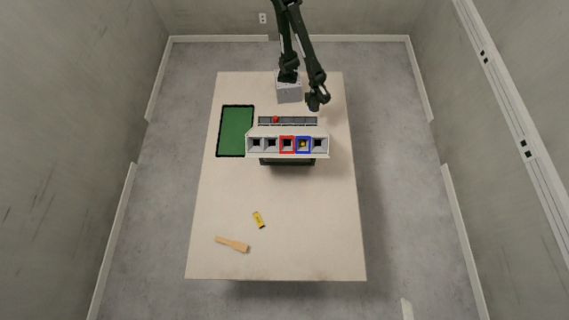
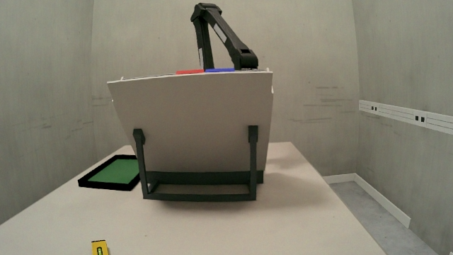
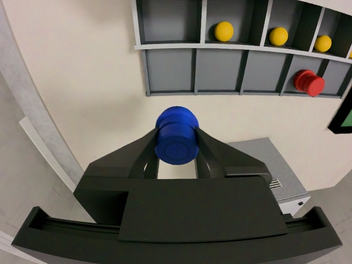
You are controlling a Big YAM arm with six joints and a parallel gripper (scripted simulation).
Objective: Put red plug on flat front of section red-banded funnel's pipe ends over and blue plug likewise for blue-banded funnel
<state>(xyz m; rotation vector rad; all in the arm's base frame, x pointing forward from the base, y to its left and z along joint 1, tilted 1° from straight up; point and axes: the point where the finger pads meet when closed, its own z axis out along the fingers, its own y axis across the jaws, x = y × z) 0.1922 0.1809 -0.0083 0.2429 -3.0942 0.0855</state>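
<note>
My gripper (image 3: 176, 132) (image 1: 313, 107) is shut on the blue plug (image 3: 175, 142). It hangs over bare table just in front of the leftmost front part of the grey section rack (image 3: 193, 92) (image 1: 307, 120) in the wrist view. The red plug (image 3: 309, 83) (image 1: 276, 118) stands on a flat front part further right in that view. Four yellow marbles (image 3: 223, 31) (image 3: 278, 35) (image 3: 322, 43) lie in back sections. The red-banded funnel (image 1: 287, 144) is empty. The blue-banded funnel (image 1: 303, 144) holds a yellow marble. In the exterior view the white cover (image 2: 195, 120) hides my gripper.
A green tray (image 1: 235, 130) (image 2: 117, 171) (image 3: 348, 119) lies beside the funnel stand. The arm's grey base box (image 1: 288, 92) (image 3: 267, 158) is close behind my gripper. A yellow block (image 1: 258, 220) (image 2: 99, 247) and a wooden spatula (image 1: 231, 244) lie at the far end of the table.
</note>
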